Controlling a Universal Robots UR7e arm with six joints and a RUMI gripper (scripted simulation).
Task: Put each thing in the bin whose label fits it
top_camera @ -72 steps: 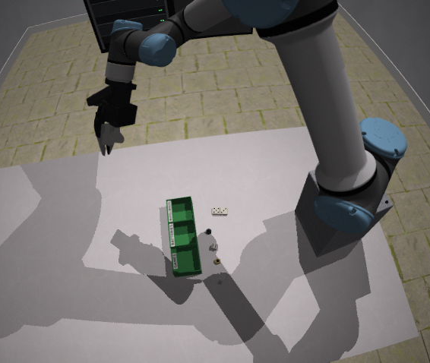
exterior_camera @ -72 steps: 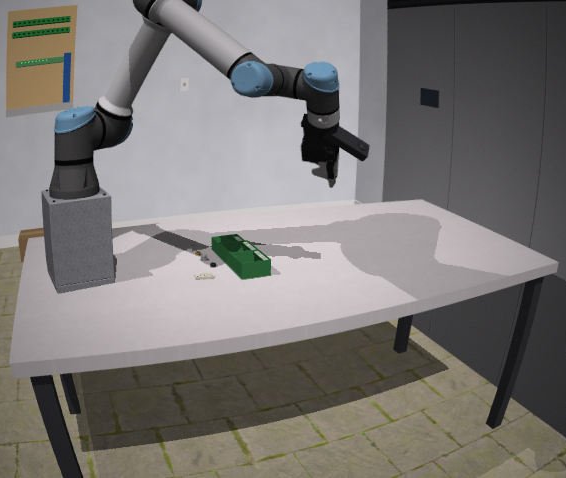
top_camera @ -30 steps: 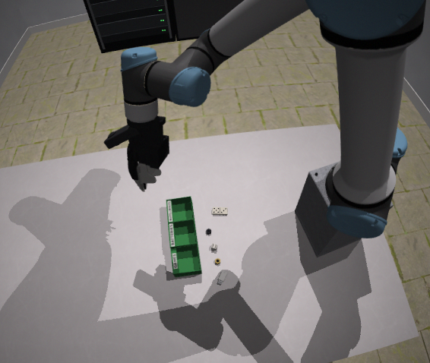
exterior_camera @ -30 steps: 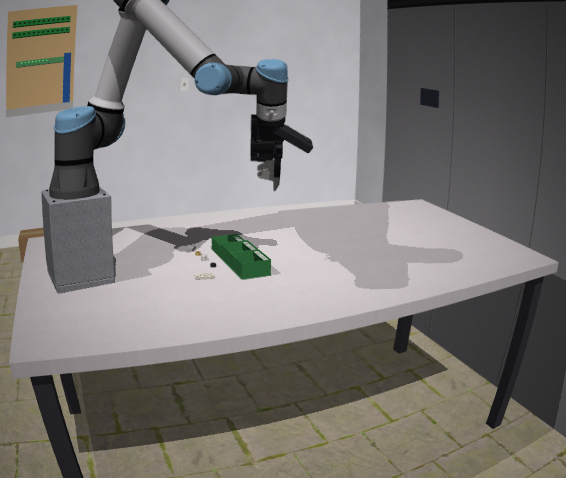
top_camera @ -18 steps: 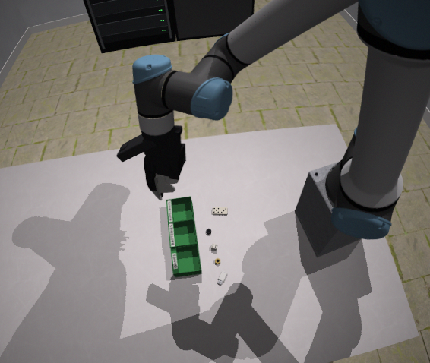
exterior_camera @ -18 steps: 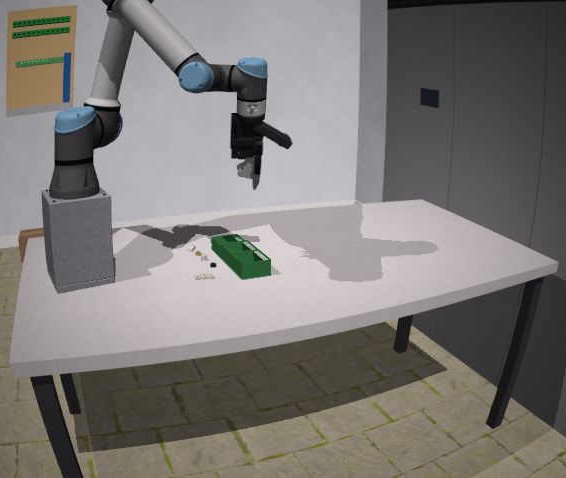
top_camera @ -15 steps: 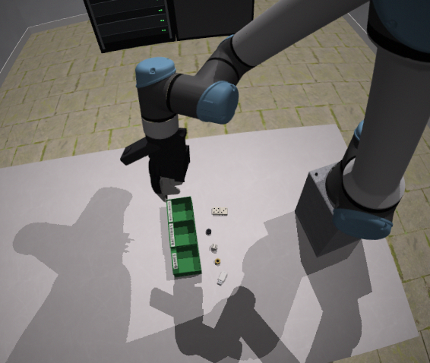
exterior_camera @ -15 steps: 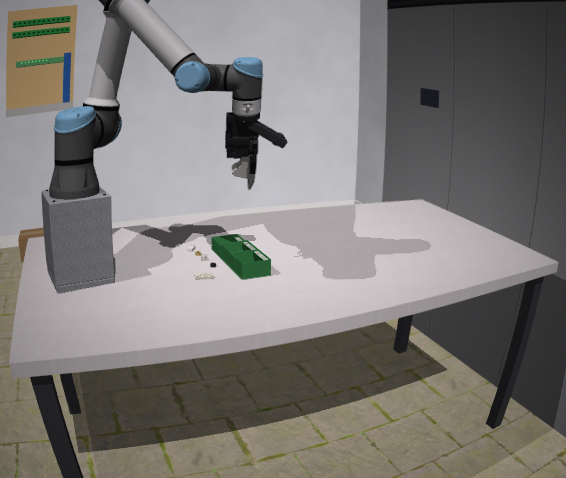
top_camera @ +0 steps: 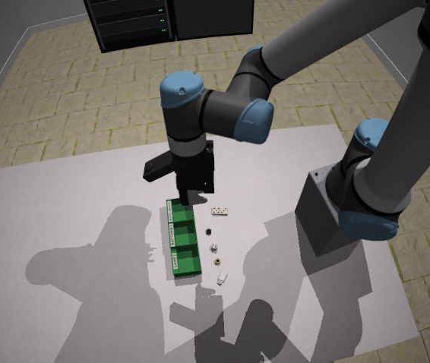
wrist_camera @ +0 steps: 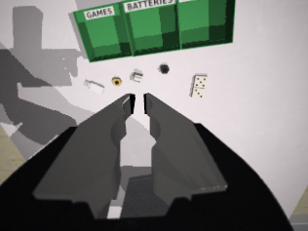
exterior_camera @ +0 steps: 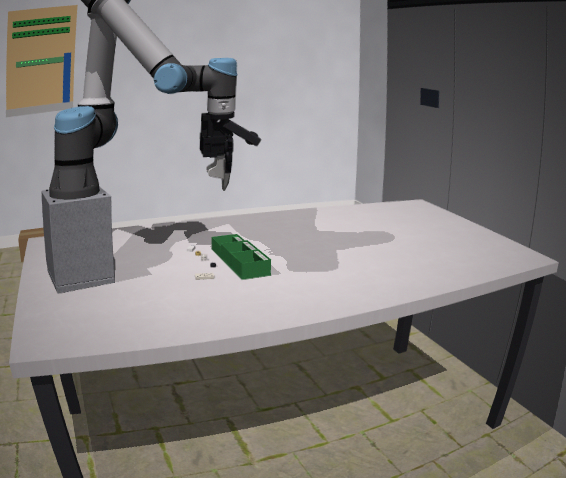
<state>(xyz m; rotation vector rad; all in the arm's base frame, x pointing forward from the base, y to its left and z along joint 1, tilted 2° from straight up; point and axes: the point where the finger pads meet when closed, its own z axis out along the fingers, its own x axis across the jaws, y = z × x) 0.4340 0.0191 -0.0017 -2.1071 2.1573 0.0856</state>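
The table (top_camera: 71, 187) (exterior_camera: 376, 298) (wrist_camera: 263, 87) stood level. The arm (top_camera: 317, 39) (exterior_camera: 134, 35) was mounted on a grey pedestal (top_camera: 313, 218) (exterior_camera: 80, 241) by one short edge; its forearm sloped down toward the far short edge, the wrist turned vertical, and the gripper (top_camera: 197, 203) (exterior_camera: 223, 186) (wrist_camera: 139, 96) pointed down, raised well above the surface. Its fingers were closed to a narrow gap, gripping nothing. The green bins (top_camera: 184, 246) (exterior_camera: 227, 256) (wrist_camera: 180, 28) stood upright in a joined row running between the long edges: GAMES toward the wall-side long edge, BATTERIES in the middle, the third label not fully legible. All five items lay on the table, outside the bins, on the side toward the pedestal's short edge: the domino (top_camera: 219, 211) (exterior_camera: 204, 276) (wrist_camera: 199, 86) farthest from the wall-side long edge, the white object (top_camera: 222, 277) (exterior_camera: 191, 248) (wrist_camera: 95, 86) nearest it, and between them the die (top_camera: 213, 247) (exterior_camera: 204, 257) (wrist_camera: 137, 76), the yellow nut-like piece (top_camera: 217, 261) (exterior_camera: 198, 252) (wrist_camera: 117, 81) and the small black piece (top_camera: 208, 232) (exterior_camera: 213, 264) (wrist_camera: 164, 68).
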